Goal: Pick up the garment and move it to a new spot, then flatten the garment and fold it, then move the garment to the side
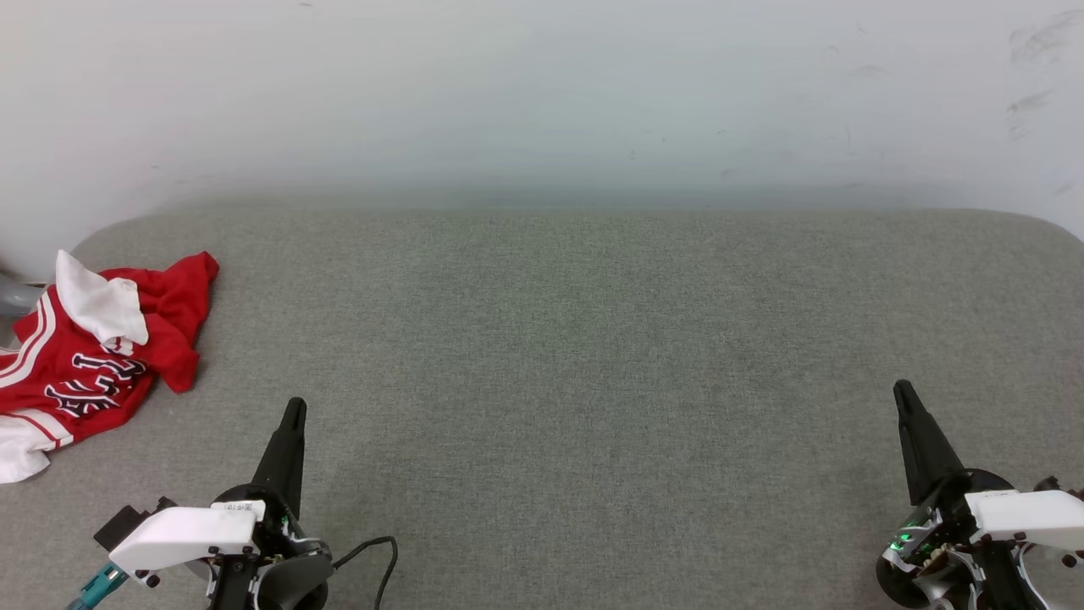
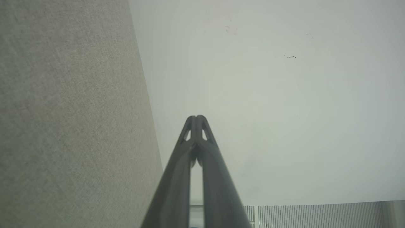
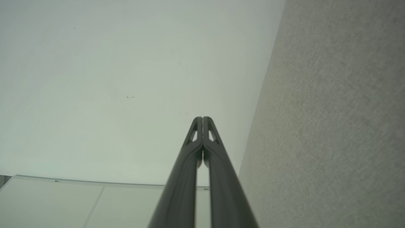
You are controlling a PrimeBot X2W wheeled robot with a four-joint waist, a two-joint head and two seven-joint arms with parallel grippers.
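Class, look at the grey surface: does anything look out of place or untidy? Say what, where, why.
The garment lies crumpled at the left edge of the grey surface, a white sleeve flopped across its red body, print creased. The left gripper and right gripper, both shut, sit clear of it.

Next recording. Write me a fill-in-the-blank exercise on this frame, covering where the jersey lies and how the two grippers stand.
1. The garment lies crumpled on the robot's ____ side of the grey surface.
2. The left gripper and the right gripper are both ____, holding nothing.
3. The garment's body is ____, its sleeves white.
4. The gripper nearer the garment is the ____ one.

Missing words: left; shut; red; left.
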